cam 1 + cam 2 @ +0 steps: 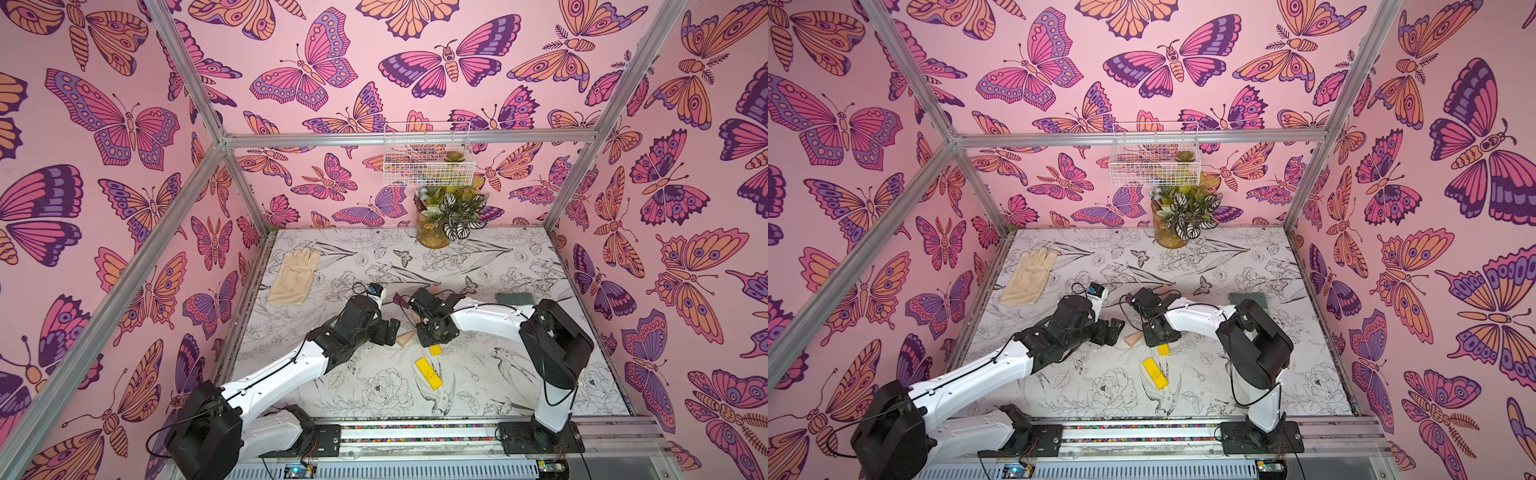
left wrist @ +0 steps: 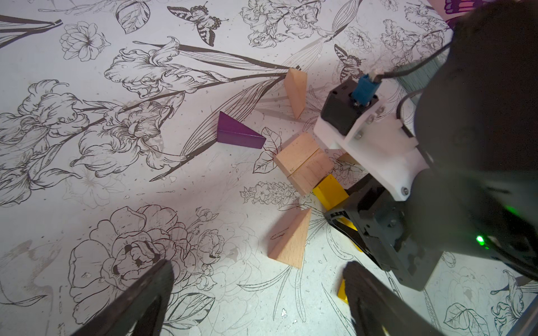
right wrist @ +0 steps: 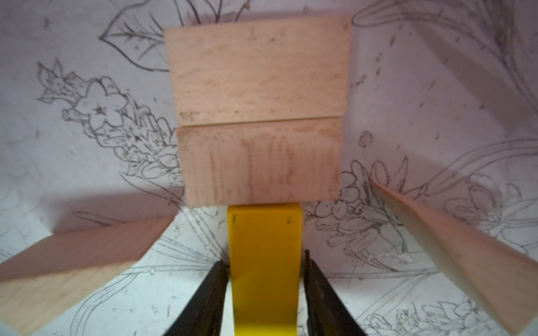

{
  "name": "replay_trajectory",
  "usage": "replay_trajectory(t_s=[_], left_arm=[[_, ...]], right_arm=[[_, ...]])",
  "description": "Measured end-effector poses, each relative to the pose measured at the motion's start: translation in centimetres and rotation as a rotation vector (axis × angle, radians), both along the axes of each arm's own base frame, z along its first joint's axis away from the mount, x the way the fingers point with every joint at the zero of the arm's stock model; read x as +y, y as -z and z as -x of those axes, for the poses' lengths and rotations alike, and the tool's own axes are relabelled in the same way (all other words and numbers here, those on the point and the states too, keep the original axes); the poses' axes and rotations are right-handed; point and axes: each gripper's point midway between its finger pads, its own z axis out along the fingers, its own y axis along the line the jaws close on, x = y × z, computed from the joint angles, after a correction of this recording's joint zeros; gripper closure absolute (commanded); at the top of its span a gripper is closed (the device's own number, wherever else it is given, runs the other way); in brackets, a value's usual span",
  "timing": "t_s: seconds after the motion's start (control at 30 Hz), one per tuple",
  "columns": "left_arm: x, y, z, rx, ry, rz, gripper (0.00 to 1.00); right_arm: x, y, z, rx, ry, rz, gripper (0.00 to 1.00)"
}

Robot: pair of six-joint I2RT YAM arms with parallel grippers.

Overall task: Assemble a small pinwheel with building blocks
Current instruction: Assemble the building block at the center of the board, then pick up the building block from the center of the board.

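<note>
My right gripper [image 3: 264,261] has a finger on each side of the yellow bar [image 3: 263,229]; pinching or not, I can't tell. The bar touches the wooden square [image 3: 259,110]. Pulling away crooked could drag it off or bump the wedge [image 3: 75,261] near the square.

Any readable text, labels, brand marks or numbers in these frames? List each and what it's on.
None legible.
white patch below the blue connector on the left arm's wrist camera: dark specks, too small to read as print.
yellow bar: two tiny dark marks, not letters.
beige blocks and glove: no print visible.
</note>
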Motion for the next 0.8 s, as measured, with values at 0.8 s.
replay_trajectory(t_s=[0.8], left_arm=[[0.8, -0.1, 0.8, -0.005, -0.018, 0.023, 0.05]], right_arm=[[1.7, -1.6, 11.0, 0.046, -0.332, 0.058, 0.47]])
